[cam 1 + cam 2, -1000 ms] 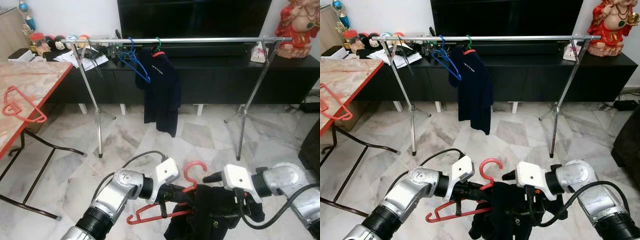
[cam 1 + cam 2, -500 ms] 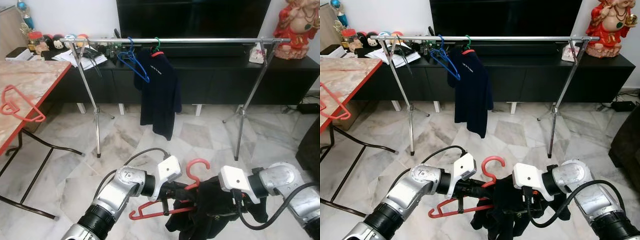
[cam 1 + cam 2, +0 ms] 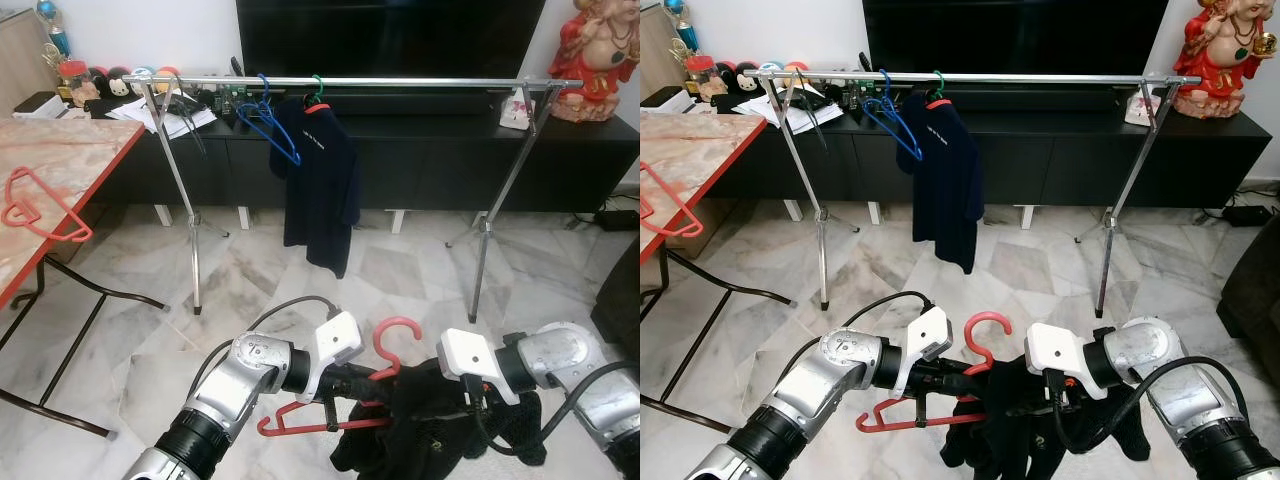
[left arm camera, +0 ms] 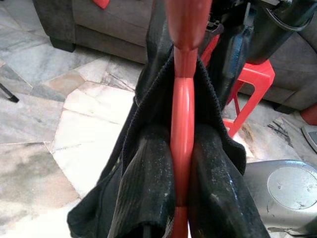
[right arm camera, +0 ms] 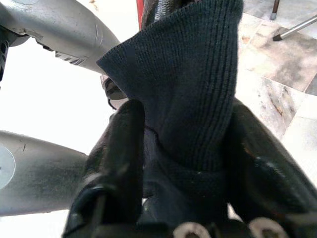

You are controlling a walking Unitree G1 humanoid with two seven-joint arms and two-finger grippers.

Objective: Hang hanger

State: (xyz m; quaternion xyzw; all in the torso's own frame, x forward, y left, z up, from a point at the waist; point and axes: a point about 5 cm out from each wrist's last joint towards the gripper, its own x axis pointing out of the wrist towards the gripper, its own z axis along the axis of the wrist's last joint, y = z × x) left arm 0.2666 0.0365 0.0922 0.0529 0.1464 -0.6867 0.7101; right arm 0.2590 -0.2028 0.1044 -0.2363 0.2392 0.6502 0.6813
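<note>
A red hanger [image 3: 385, 345] with a dark garment [image 3: 420, 435] draped on it is held low in front of me. My left gripper [image 3: 358, 385] is shut on the red hanger's bar [image 4: 182, 148], seen between its fingers [image 4: 148, 193] in the left wrist view. My right gripper [image 3: 470, 410] is open around the dark garment's ribbed edge [image 5: 198, 99]. Ahead stands a silver clothes rail [image 3: 400, 81] with a blue hanger [image 3: 268, 120] and a dark shirt [image 3: 320, 185] hanging near its left end.
A marble-top table [image 3: 50, 170] with a red hanger [image 3: 40, 205] on it stands at the left. A black TV cabinet [image 3: 450, 150] runs behind the rail, with a red statue [image 3: 600, 55] at its right end. A dark sofa edge [image 3: 620, 290] is on the right.
The right gripper has barely moved. The left gripper holds steady; the camera has shifted slightly.
</note>
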